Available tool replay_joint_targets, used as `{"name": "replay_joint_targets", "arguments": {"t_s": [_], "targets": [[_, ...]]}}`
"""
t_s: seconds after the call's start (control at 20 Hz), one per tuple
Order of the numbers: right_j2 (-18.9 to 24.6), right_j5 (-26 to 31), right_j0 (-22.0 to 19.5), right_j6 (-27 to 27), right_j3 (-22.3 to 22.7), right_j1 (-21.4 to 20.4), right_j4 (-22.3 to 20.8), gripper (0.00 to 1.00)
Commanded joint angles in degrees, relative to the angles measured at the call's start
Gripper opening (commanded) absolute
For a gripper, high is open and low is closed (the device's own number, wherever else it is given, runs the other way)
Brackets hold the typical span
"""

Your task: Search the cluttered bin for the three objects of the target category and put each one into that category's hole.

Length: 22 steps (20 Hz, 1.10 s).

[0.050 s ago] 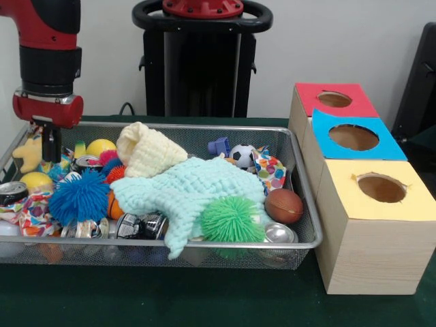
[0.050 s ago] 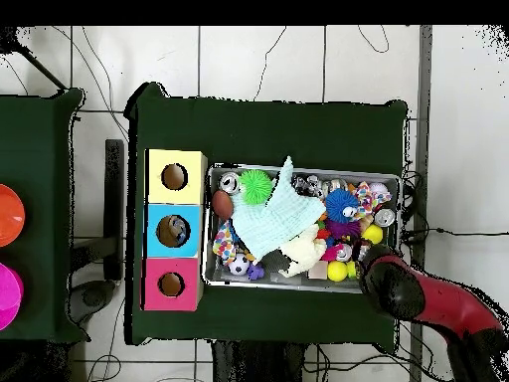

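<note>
1. Your Sawyer arm's gripper point(image 1: 51, 146) hung over one end of the wire bin point(image 1: 300, 178), its tip down among the toys beside a yellow star-shaped toy point(image 1: 28, 154); you could not tell from either view whether the claw was released or clenched, and nothing could be seen in its grasp.
2. The bin point(image 2: 401, 194) was heaped full: a mint knitted cloth point(image 1: 187, 194) lay across the middle with a cream knitted piece point(image 1: 146, 150) on it, a blue spiky ball point(image 1: 78, 197) and a green spiky ball point(image 1: 233, 219) on either side, a brown ball point(image 1: 284, 205) and a small soccer ball point(image 1: 242, 155) at the box end, and cans point(image 1: 139, 225) along the front rim.
3. The red box point(image 1: 334, 100), blue box point(image 1: 354, 138) and yellow box point(image 1: 381, 189) stood just beside the bin; the blue box's hole showed a silvery can-like object inside.
4. Your tally, judged from this: one of the three apparently sorted, the search already under way, and the cloth likely hiding more.
</note>
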Motion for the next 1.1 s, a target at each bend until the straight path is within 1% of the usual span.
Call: {"name": "replay_joint_targets", "arguments": {"t_s": [0.05, 0.1, 0.25, 0.55, 1.1], "targets": [[3.33, 7.02, -1.48, -2.10, 1.54, -0.52, -0.72, 0.00], [3.90, 6.84, -2.02, -2.49, 1.57, -0.28, -0.86, 1.00], [4.80, 7.36, -2.51, -3.31, 0.95, 0.61, -0.81, 1.00], [5.46, 5.84, -3.10, -2.71, 1.16, 1.55, -1.17, 1.00], [4.95, 2.63, -2.01, -0.66, 0.93, 3.32, -1.94, 1.00]]}}
